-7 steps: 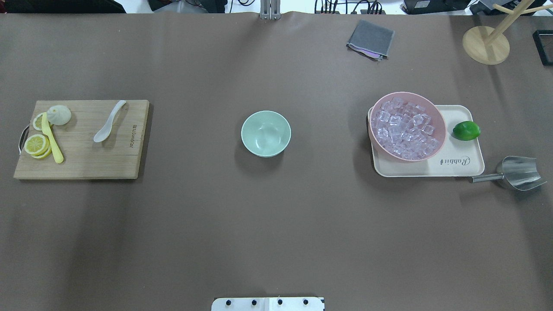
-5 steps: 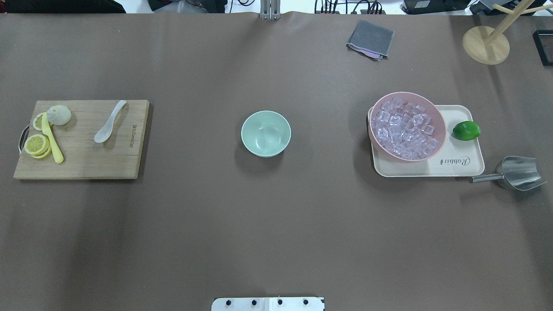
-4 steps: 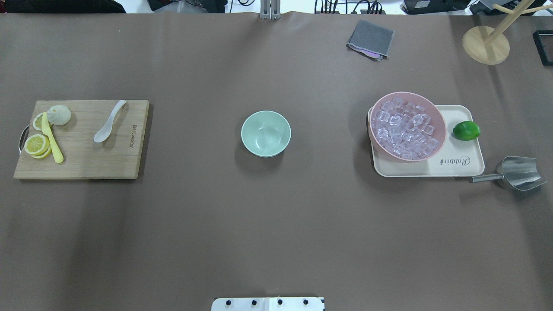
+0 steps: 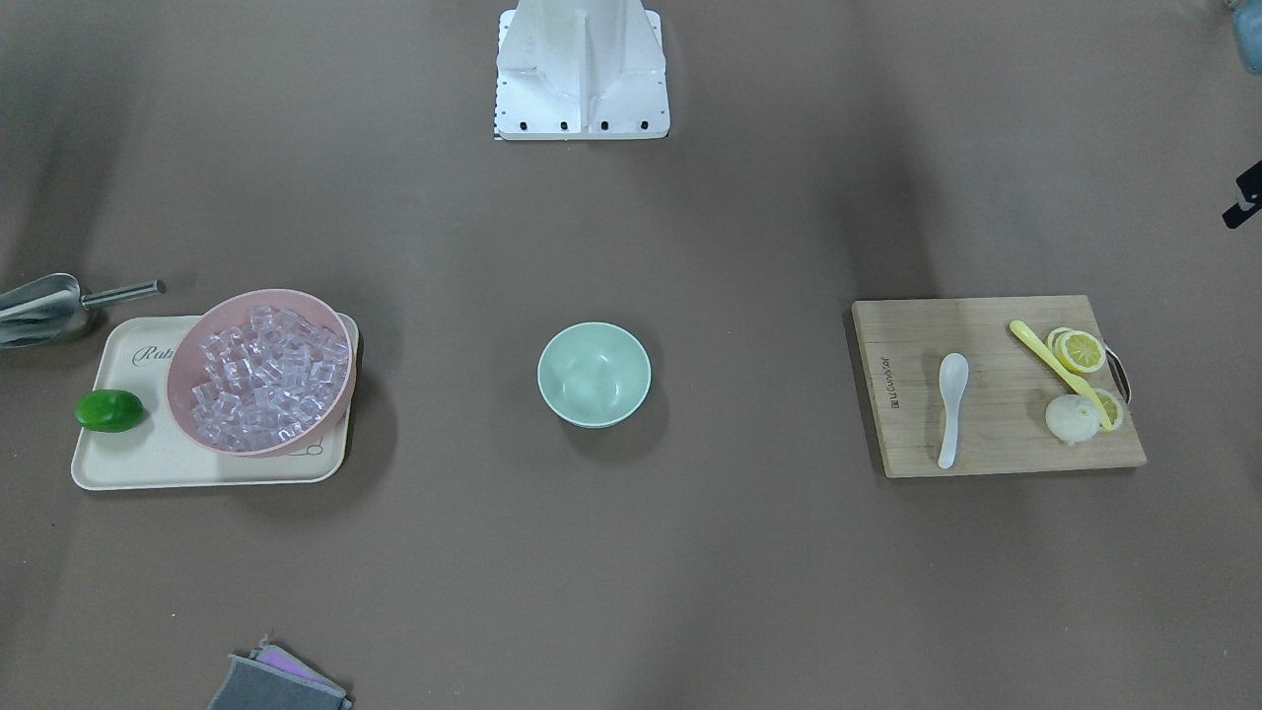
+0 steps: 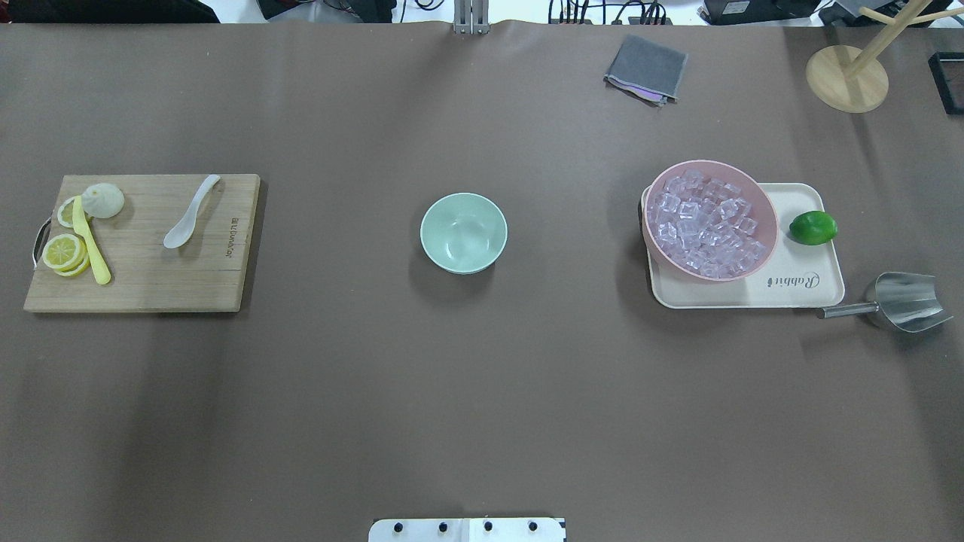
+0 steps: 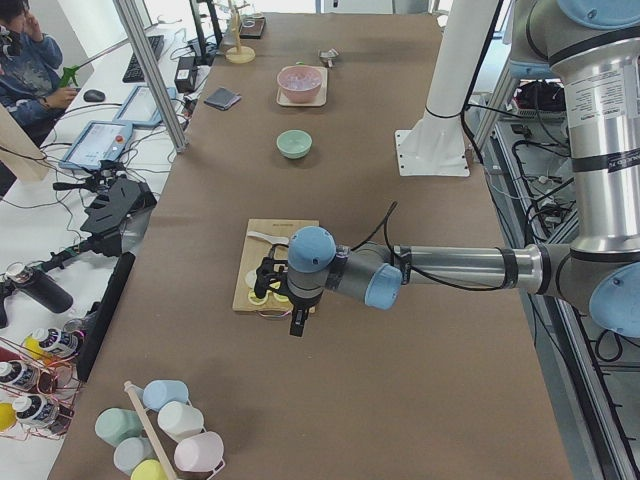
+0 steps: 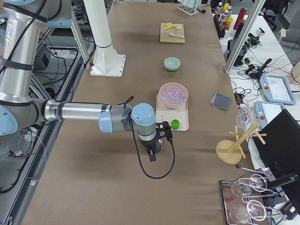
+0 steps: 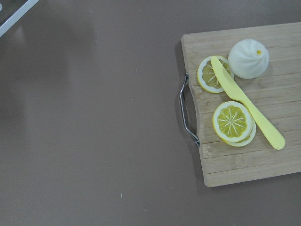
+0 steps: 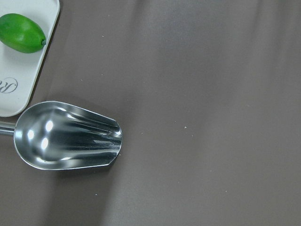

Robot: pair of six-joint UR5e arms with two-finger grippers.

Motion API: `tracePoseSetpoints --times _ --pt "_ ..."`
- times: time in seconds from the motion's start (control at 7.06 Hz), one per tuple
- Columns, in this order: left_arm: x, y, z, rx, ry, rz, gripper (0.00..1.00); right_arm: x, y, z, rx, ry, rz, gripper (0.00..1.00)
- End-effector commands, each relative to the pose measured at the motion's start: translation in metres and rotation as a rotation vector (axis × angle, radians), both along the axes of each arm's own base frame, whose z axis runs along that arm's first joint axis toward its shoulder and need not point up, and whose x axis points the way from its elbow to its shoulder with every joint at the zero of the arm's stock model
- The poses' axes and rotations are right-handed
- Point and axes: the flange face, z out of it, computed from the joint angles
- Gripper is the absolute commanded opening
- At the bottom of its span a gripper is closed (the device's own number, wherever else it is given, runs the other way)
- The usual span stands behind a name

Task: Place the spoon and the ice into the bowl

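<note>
Out past the left gripper (image 6: 297, 322), which hung over the metal-handled end of the wooden cutting board (image 5: 143, 286), lay the spoon (image 5: 188, 214): small, white and glossy, with a short thick handle and an oval scoop. It lay flat on the board's other half, on the side away from that gripper and nearer the bowl. Between the gripper and the spoon sat the lemon slices (image 5: 63, 251), a long yellow utensil (image 5: 90, 245) laid across them, and a white dumpling-shaped piece (image 5: 102, 200). Only the side view showed that gripper, and its jaws stood wide open. The bowl (image 5: 463, 226), small, round, smooth and mint green, stood upright with nothing in it, well apart from both grippers and about midway between them. The ice (image 5: 704, 226), many small clear cubes alike, was heaped in a larger pink bowl (image 5: 767, 224) resting on a cream tray (image 5: 791, 290). The right gripper (image 7: 153, 152) hung beyond the tray's outer edge, over a metal scoop (image 5: 907, 301) lying on the table. A green lime (image 5: 812, 227) on the tray sat between that gripper and the pink bowl. Its jaws stood wide open too.
</note>
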Motion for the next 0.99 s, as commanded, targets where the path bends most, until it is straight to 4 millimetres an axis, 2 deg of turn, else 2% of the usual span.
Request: tracePoseSetpoints --times 0.0,0.42,0.85 --pt "0.0 -0.001 0.003 0.011 -0.006 0.003 0.97 0.0 0.0 0.001 0.006 0.001 -0.001 1.0" --pt "0.001 -0.003 -0.001 0.015 0.004 0.004 0.97 -0.001 0.007 0.013 0.012 -0.011 0.003 1.0" --pt "0.001 -0.001 -0.006 0.057 0.014 -0.01 0.98 -0.008 0.011 0.003 0.012 -0.121 -0.005 1.0"
